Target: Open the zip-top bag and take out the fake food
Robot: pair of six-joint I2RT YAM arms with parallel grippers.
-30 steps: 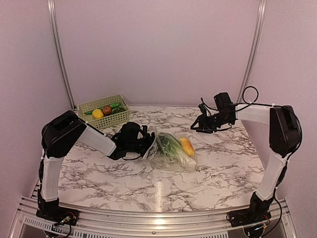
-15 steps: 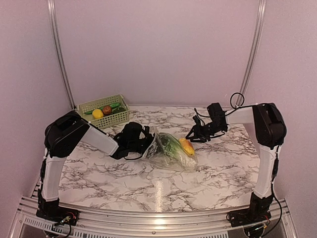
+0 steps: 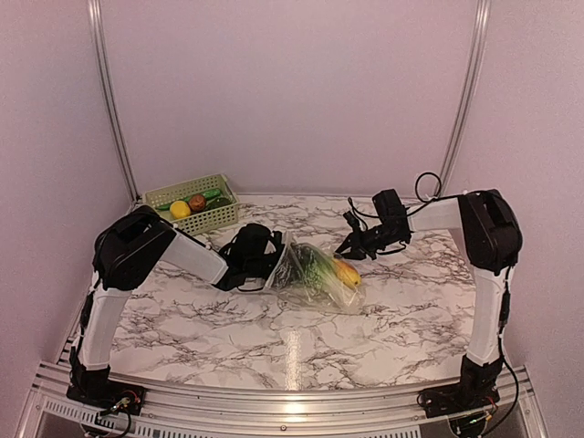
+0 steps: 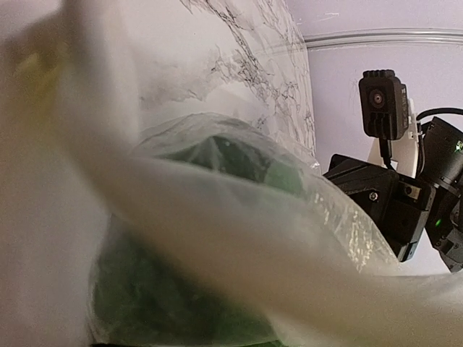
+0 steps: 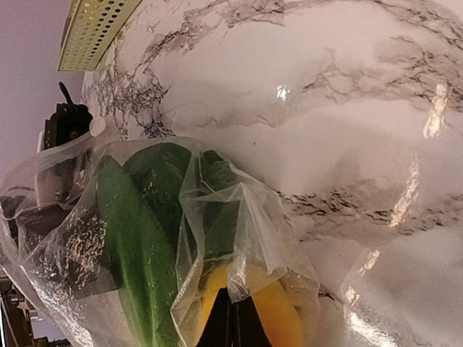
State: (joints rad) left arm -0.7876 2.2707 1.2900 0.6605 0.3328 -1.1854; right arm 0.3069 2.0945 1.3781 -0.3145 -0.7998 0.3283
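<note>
Top external view is showing the right hand [image 3: 349,248] sitting at the far right edge of the bag [image 3: 310,285], having shifted in over the last second from a little way off; half a second back it was already beside the yellow piece [image 3: 345,272]. The left hand [image 3: 272,265] is staying at the bag's left end, having crept slightly rightward. The bag is lying on the worktop [image 3: 274,347] between the two hands, with the yellow piece and a green piece [image 3: 308,265] showing inside it. Right wrist view is showing that hand's fingertips [image 5: 221,327] meeting tip to tip against the film over the yellow piece, though I cannot tell whether plastic is being pinched between them. Plastic is smothering the left wrist lens, so I cannot tell whether the left hand is open or closed. Judging from this, the hands are taking up opposite sides of the bag to hold it for emptying, and nothing is coming out yet. The basket [image 3: 222,217] is standing well apart at the far left.
</note>
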